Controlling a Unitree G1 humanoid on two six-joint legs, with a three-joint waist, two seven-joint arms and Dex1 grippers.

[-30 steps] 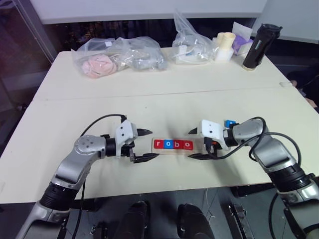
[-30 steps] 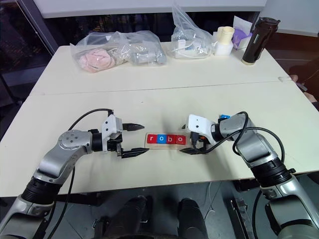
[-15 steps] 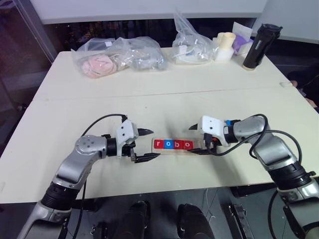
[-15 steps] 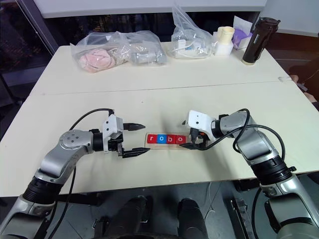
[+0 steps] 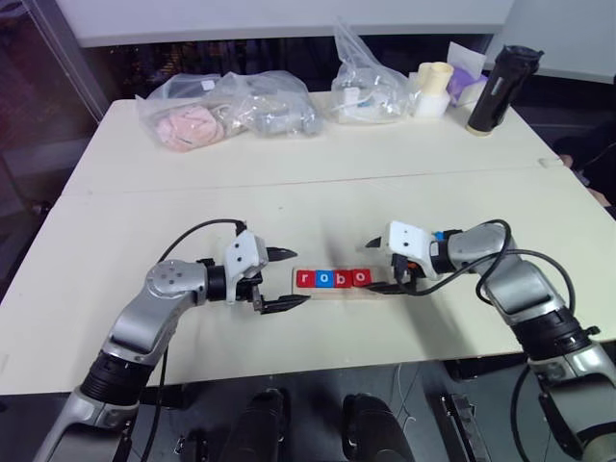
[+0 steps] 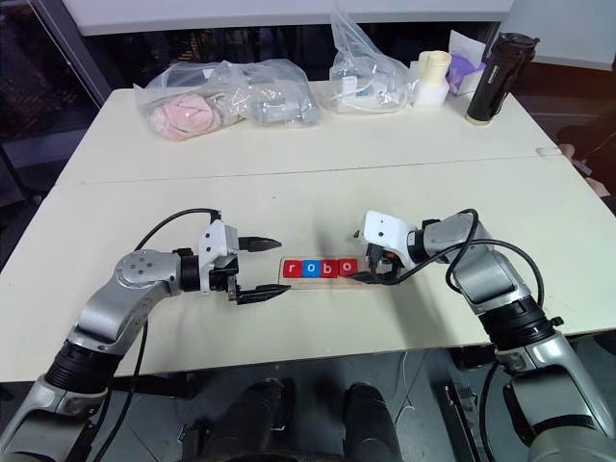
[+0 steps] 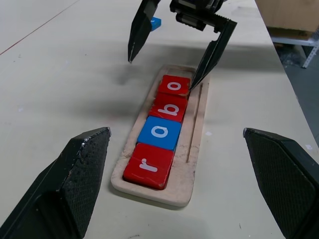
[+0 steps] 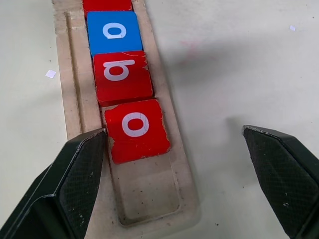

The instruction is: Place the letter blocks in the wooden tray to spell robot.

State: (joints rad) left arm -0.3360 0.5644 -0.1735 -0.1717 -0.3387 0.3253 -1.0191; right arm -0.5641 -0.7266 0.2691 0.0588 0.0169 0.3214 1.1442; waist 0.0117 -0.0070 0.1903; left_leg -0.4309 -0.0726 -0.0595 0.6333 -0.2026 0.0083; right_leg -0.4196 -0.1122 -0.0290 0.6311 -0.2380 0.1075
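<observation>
While the big pale table (image 5: 318, 183) has plenty of room, the trouble spots are small ones. At the back sit plastic bags (image 5: 231, 111) and a dark bottle (image 5: 493, 89), well away and safe. Near the front edge lies the wooden tray (image 7: 197, 134), and it holds four letter blocks (image 7: 162, 132) in a row: r, o, b, o.

One end of the tray has no block yet. The last one, a blue block (image 7: 155, 22), lies on the table behind the right arm, apart from the tray.

Both hands hold nothing. The left gripper (image 5: 281, 280) waits wide open just beside the r end. The right gripper (image 6: 364, 258) is wide open too, right over the last red o (image 8: 135, 128), with one finger very close to its edge.

That o sits a bit crooked. A bump from that finger could push it out of line or slide the whole tray. Then the last block might not fit in its spot.
</observation>
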